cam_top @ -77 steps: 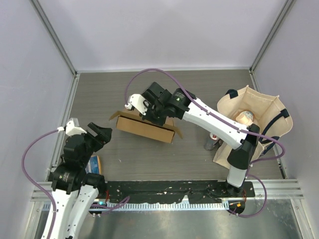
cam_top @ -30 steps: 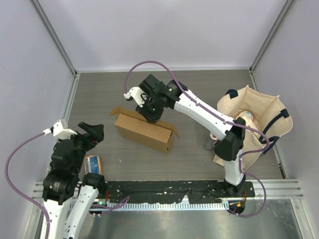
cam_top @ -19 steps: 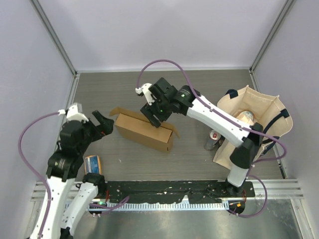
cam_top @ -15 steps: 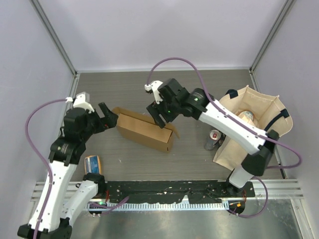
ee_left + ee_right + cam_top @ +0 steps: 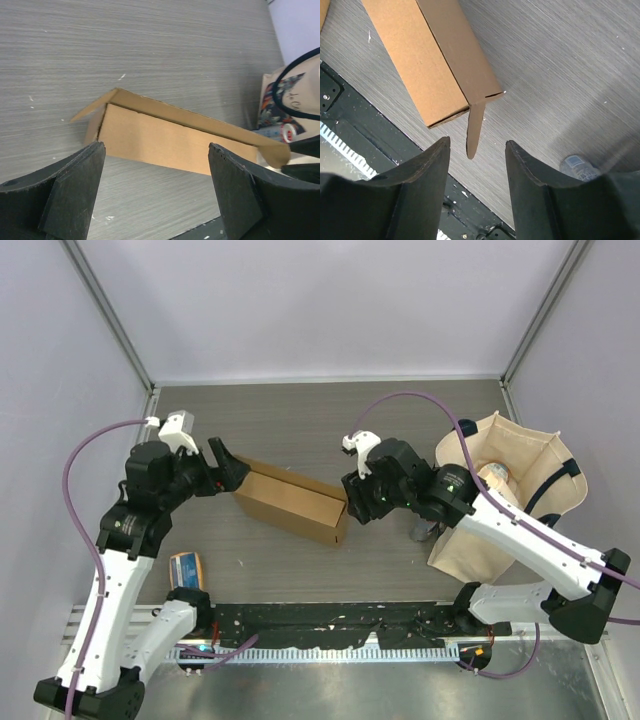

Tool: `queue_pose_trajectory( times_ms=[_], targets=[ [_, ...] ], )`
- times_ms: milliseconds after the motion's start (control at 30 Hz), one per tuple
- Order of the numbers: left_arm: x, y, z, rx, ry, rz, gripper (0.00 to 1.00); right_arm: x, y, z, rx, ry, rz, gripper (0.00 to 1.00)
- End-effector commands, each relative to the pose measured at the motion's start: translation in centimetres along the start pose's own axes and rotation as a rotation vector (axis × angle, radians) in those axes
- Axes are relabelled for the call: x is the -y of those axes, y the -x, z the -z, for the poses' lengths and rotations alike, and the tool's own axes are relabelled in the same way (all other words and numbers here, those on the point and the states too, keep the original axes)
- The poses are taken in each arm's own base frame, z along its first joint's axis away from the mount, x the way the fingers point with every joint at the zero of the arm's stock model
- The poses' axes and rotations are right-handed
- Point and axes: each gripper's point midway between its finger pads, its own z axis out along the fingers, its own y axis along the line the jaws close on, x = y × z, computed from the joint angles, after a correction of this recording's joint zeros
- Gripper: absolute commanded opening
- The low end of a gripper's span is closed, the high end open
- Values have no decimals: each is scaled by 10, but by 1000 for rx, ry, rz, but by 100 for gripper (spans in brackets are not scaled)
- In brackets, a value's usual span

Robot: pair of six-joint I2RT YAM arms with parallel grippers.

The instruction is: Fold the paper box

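Paper box [image 5: 290,502] flanked at both ends: left gripper [image 5: 227,467] spread wide, right gripper [image 5: 353,501] partly spread, neither holding anything.

- Both arms are the same build: the left arm [image 5: 103,595] and right arm [image 5: 540,545] have glossy white shells on the long links, with chunky black housings at every joint.
- The left purple cable [image 5: 78,455] hangs off the arm in a big loose loop, and the right purple cable [image 5: 425,398] matches it.
- There's a small left white bracket [image 5: 178,427] on top of the wrist, and a right white bracket [image 5: 359,441] too.
- The left end effector [image 5: 228,462] and right end effector [image 5: 355,502] are matte black all over.
- Up close the fingers [image 5: 70,192] are flat black wedges with bevelled edges, looking kinda dusty.
- The right base [image 5: 468,601] is black as well.
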Motion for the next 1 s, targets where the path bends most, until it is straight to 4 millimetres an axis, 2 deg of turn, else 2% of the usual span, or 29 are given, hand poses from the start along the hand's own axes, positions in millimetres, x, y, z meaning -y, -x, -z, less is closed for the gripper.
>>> queue_pose_trajectory(
  times_ms=[0, 167, 200, 300, 400, 567, 667, 767, 833, 967],
  targets=[
    [20, 1, 9, 21, -96, 79, 88, -7, 25, 4, 163, 33, -67, 48],
    [18, -4, 10, 6, -83, 122, 88, -8, 24, -5, 162, 37, -80, 33],
    [21, -4, 11, 2, -95, 126, 88, -8, 24, -7, 160, 38, -89, 27],
    [28, 2, 14, 14, -124, 138, 88, -7, 22, -13, 149, 25, -99, 20],
    [32, 6, 15, 28, -140, 140, 88, 0, 24, -15, 156, -13, -105, 16],
    [33, 9, 12, 23, -149, 122, 88, 19, 25, -15, 150, -122, -75, 14],
    [43, 13, 10, 18, -208, 93, 88, 22, 25, -16, 130, -139, -36, 10],
    [44, 16, 4, 10, -218, 61, 88, 24, 29, -17, 126, -145, 9, 9],
    [41, 18, 1, 11, -207, 30, 88, 27, 36, -17, 131, -165, 29, 8],
    [22, 19, -9, 1, -114, -18, 83, 41, 46, -17, 123, -231, 83, 5]
  ],
)
